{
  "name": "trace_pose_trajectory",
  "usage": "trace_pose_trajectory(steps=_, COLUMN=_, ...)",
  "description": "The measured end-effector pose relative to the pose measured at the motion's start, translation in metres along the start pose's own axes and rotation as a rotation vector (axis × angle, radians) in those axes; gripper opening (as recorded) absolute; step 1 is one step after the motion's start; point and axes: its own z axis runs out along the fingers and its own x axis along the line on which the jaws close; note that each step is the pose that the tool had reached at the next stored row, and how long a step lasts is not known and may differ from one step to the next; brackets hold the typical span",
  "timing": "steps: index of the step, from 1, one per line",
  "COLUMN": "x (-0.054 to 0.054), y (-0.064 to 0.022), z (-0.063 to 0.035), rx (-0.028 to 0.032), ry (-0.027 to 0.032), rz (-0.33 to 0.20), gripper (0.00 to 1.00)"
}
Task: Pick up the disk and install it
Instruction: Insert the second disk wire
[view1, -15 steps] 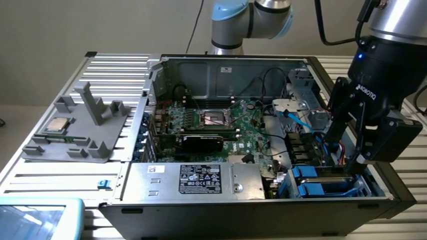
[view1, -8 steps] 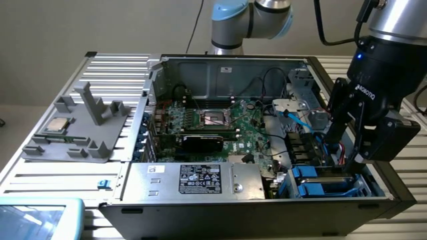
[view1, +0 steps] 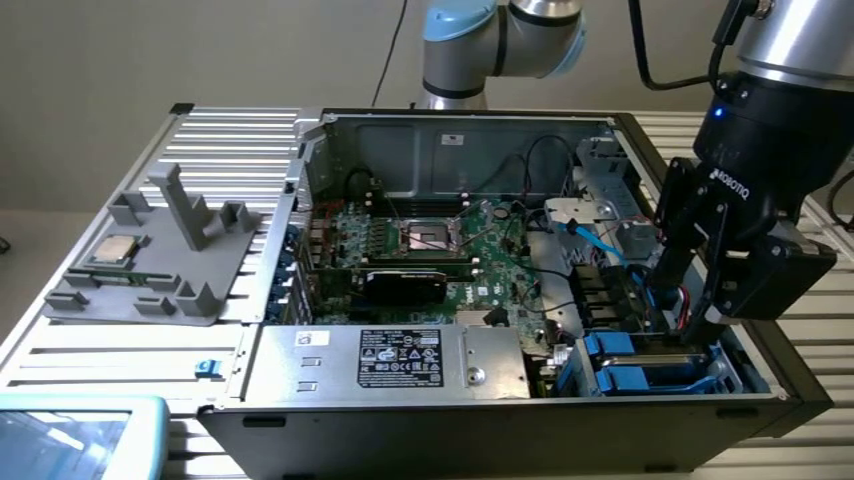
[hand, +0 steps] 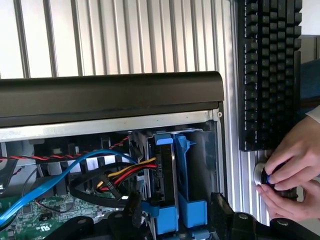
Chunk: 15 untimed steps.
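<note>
The disk (hand: 165, 175) stands on edge in the drive bay at the corner of the open computer case (view1: 441, 420), held in a bright blue carrier frame. A second blue carrier (hand: 189, 195) sits right beside it. In the exterior view the blue carriers (view1: 627, 362) show at the case's near right corner. My gripper (view1: 694, 335) reaches down into that bay from above. Its dark fingers (hand: 235, 220) stand apart on either side of the carriers, open. Whether a finger touches the disk I cannot tell.
Red, yellow, black and blue cables (hand: 110, 175) run up to the disk's inner side. A labelled power-supply box (view1: 387, 360) and the motherboard (view1: 427, 250) lie to the exterior view's left. A grey fixture with a processor chip (view1: 114, 252) sits outside the case. A person's hands (hand: 290, 175) rest by a black keyboard (hand: 270, 75).
</note>
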Motion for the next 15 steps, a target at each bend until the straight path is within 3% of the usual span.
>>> trace_pose_trajectory(steps=4, x=0.0003, y=0.0, z=0.0001, rx=0.0026, ry=0.0372, rz=0.0, gripper=0.66)
trace_pose_trajectory(steps=6, x=0.0003, y=0.0, z=-0.0001, rx=0.0037, ry=0.0493, rz=-0.001, gripper=0.66)
trace_pose_trajectory(steps=11, x=0.0001, y=0.0, z=0.0001, rx=0.0049, ry=0.062, rz=-0.002, gripper=0.64)
trace_pose_trajectory(steps=12, x=0.0, y=0.0, z=0.0001, rx=0.005, ry=0.063, rz=-0.002, gripper=0.56)
trace_pose_trajectory(steps=15, x=-0.0001, y=0.0, z=0.0001, rx=0.0052, ry=0.0654, rz=-0.002, gripper=0.56)
